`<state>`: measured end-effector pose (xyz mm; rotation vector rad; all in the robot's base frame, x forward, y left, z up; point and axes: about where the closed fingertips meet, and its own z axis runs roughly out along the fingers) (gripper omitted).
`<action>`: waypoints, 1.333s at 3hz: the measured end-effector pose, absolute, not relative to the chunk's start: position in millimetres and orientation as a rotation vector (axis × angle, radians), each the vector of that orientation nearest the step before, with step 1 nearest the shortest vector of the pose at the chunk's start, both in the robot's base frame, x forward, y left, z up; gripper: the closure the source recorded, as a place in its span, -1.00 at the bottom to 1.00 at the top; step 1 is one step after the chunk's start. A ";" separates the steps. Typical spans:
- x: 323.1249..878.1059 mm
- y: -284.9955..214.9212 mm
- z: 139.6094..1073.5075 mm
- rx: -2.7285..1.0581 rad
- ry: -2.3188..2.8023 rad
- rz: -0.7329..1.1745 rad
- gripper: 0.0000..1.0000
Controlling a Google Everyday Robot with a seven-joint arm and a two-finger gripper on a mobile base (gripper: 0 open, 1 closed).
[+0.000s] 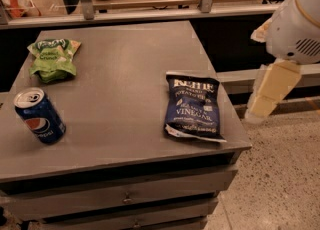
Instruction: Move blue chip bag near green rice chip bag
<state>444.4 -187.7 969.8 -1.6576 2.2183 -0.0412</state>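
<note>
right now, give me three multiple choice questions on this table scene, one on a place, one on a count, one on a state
1. Where does the dark navy glossy chip bag lie on the grey table?
A) near the right front corner
B) at the back left corner
C) in a drawer

2. How many drink cans are on the table?
A) none
B) one
C) two

3. How is the robot's end effector?
A) gripping the navy bag
B) pressing on the can
C) off the table's right side, touching nothing on it

Answers:
1 A, it lies flat by that corner, far from the small light green snack bag at back left.
2 B, only the blue Pepsi can at front left.
3 C, it hangs beyond the right edge.
</note>
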 end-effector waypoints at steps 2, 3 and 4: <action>469.1 -126.7 919.1 -1.441 2.348 -0.016 -1.00; 482.5 -115.1 896.9 -1.321 2.431 -0.075 -1.00; 490.5 -115.3 872.3 -1.163 2.555 -0.094 -1.00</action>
